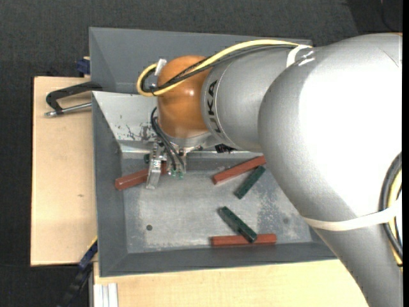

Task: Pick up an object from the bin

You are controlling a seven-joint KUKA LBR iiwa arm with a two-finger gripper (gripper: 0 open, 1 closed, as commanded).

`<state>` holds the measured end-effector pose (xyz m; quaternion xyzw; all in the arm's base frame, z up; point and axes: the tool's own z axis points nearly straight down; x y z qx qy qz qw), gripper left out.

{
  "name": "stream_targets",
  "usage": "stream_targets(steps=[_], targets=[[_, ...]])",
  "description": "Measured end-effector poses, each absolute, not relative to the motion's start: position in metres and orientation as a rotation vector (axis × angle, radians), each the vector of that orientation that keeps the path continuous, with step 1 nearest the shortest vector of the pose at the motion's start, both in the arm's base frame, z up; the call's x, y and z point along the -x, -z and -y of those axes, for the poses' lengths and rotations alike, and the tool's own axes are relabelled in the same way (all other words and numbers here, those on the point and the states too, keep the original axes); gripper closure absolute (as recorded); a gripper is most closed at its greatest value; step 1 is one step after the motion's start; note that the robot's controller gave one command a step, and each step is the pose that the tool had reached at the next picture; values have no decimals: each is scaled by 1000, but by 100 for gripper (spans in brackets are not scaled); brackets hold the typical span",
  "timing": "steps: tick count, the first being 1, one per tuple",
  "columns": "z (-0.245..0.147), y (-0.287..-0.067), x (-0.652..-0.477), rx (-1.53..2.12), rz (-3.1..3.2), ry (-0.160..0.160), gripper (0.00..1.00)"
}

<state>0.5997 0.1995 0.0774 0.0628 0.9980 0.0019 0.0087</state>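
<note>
Saw a red bar flat on the floor at the left side of the bin, tilted slightly up toward the right. Found the gripper low over that right end, touching it or just above it; could not tell which, nor whether open or closed. Noted an orange cover on the wrist above, with a yellow cable looped over it. Counted four more sticks well apart to the right: a second red bar beside a dark green stick, then another green stick touching a third red bar near the front wall.
</note>
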Motion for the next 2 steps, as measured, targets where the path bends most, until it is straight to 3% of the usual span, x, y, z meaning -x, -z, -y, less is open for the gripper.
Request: stream_targets(steps=[1,2], targets=[[-200,-77,-600,-196,-3117,-6,100],[-185,-251,-583,-181,-3124,-9,100]])
